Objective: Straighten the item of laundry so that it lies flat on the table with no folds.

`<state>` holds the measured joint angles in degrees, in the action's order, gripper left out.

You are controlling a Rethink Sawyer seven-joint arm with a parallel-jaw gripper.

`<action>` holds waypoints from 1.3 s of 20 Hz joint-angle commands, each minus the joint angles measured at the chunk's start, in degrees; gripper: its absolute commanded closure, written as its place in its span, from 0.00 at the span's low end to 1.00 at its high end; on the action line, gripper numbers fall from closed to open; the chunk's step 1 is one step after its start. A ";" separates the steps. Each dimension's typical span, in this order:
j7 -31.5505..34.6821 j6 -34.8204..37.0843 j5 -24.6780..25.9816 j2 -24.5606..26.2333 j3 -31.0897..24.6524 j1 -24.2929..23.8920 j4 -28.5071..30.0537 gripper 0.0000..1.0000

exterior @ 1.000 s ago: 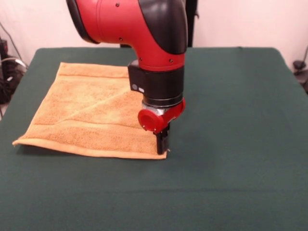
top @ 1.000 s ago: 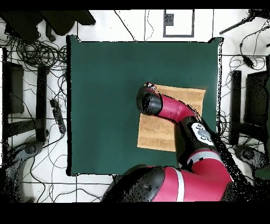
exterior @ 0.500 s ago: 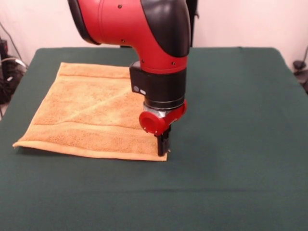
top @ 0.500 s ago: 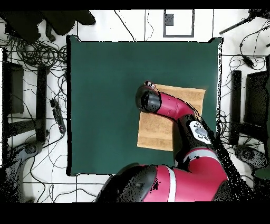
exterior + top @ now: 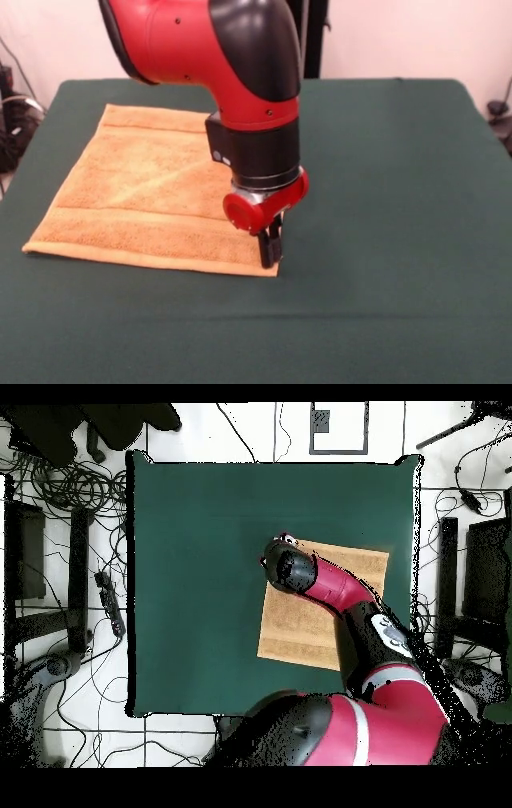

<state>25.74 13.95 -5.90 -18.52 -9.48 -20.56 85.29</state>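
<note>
My gripper (image 5: 271,254) sits on the towel (image 5: 144,192) corner, jaws apparently pinched on it. Risk: lifting here refolds the near-flat cloth or drags it across the table (image 5: 384,176).

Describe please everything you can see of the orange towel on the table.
The towel is golden-orange terry cloth, roughly square, spread almost flat on the green table. A woven band runs near its front edge, another near the far edge, and a faint diagonal crease crosses the middle. The gripper stands on its front corner, and the arm hides part of it.
</note>
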 commanded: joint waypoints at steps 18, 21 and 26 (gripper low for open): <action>20.19 -8.27 -4.07 11.30 -18.26 -2.29 3.27 1.00; 20.34 -9.23 -3.93 11.24 -19.00 -2.79 3.88 1.00; 20.33 -11.55 -3.17 11.84 -20.60 -3.88 4.52 1.00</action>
<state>25.74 5.22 -7.03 -15.31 -20.09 -26.69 85.45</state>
